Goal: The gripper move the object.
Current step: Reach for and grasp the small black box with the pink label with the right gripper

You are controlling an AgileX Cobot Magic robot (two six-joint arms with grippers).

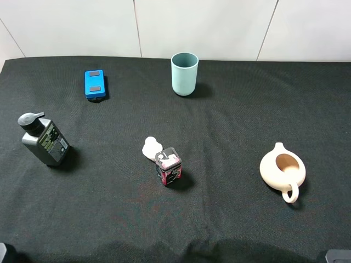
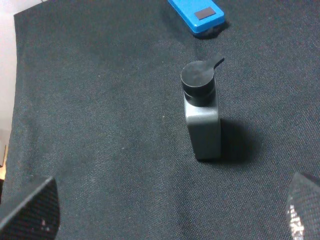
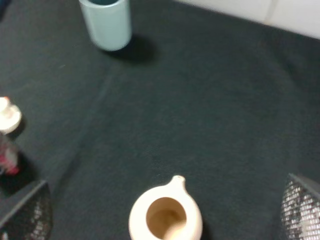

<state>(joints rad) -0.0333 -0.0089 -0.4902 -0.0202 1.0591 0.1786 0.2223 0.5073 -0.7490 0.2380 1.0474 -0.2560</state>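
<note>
Object [image 1: 168,166] beside white figure [image 1: 151,148]; left gripper [image 2: 167,217], right gripper [image 3: 162,215] wide, empty

On the counter [image 1: 230,126] stand six things, one of each kind: one teal cup [image 1: 184,73], one blue box [image 1: 94,84], one grey pump bottle [image 1: 45,139], one white figure [image 1: 151,148], one black container [image 1: 168,166], one cream teapot [image 1: 272,176].

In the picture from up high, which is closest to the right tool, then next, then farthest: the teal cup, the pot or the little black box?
Starting from the right tool, at the near right corner of the high view:
1. Pot: on the right side, nearest.
2. Box: in the middle, farther left.
3. Cup: at the far back, farthest.
</note>
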